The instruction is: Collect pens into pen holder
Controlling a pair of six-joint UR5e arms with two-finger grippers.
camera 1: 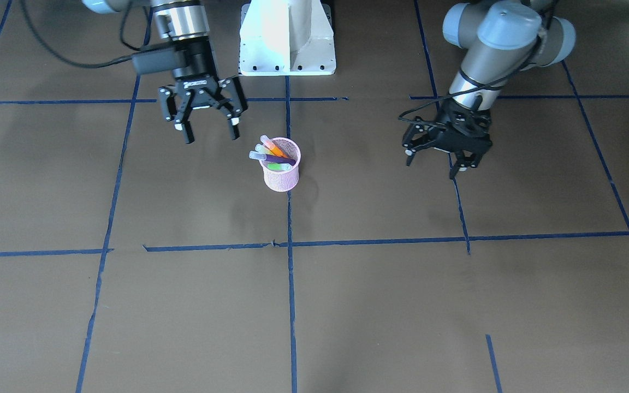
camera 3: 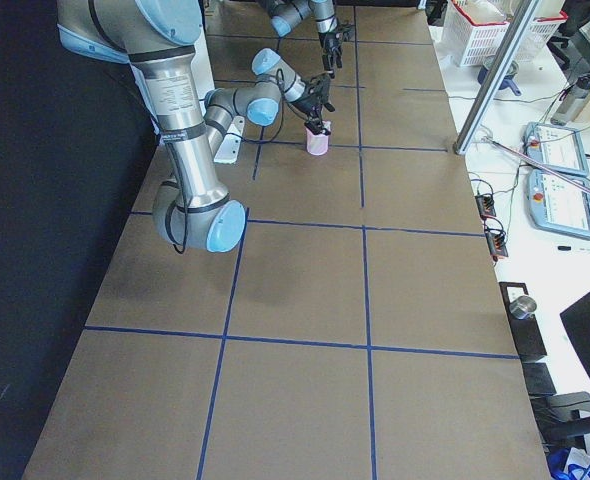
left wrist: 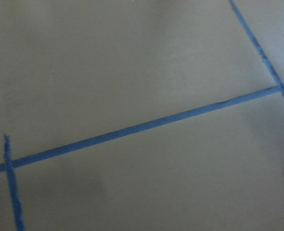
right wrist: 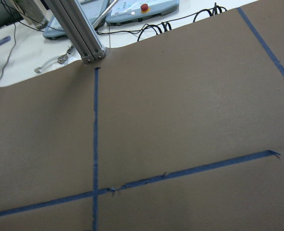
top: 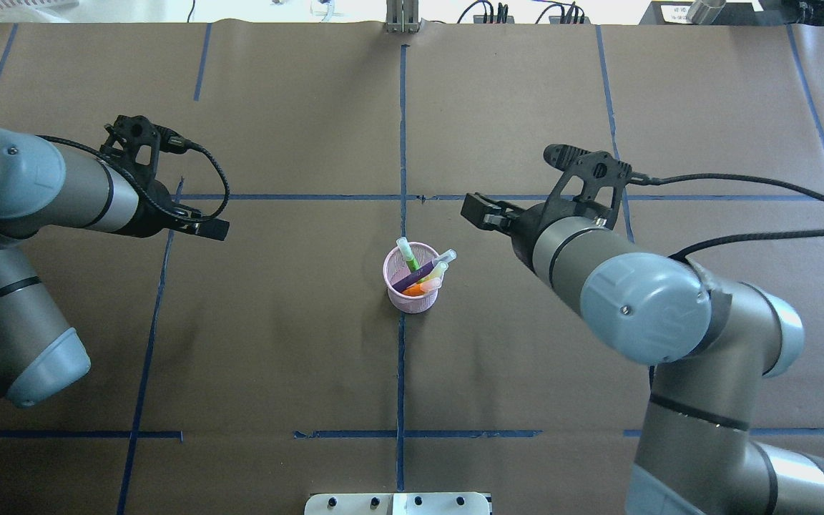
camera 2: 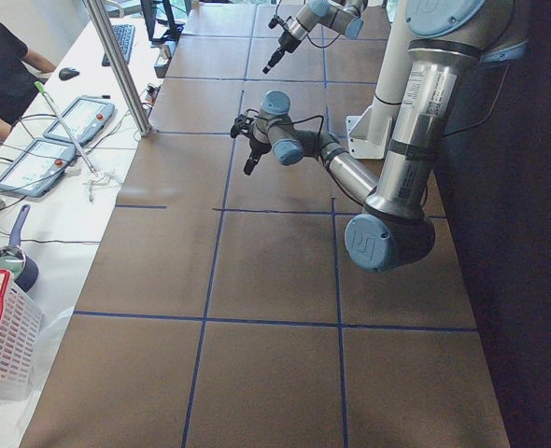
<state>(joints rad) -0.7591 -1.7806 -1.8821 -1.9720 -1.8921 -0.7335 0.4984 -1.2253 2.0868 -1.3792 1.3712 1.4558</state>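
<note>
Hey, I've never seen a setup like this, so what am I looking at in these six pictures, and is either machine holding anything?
These are two robot arms at a brown table marked with blue tape lines. Two pictures look down on the table, one from across it and one from behind the robot. Two look along it from either end, and two come from small cameras on the wrists, which show bare table and tape, and in one also the bench behind. In the middle stands a pink mesh cup with the pens leaning inside it; I see none lying loose. The right pincer hangs open beside the cup, and the left pincer hangs open farther off. Neither holds anything.
</note>
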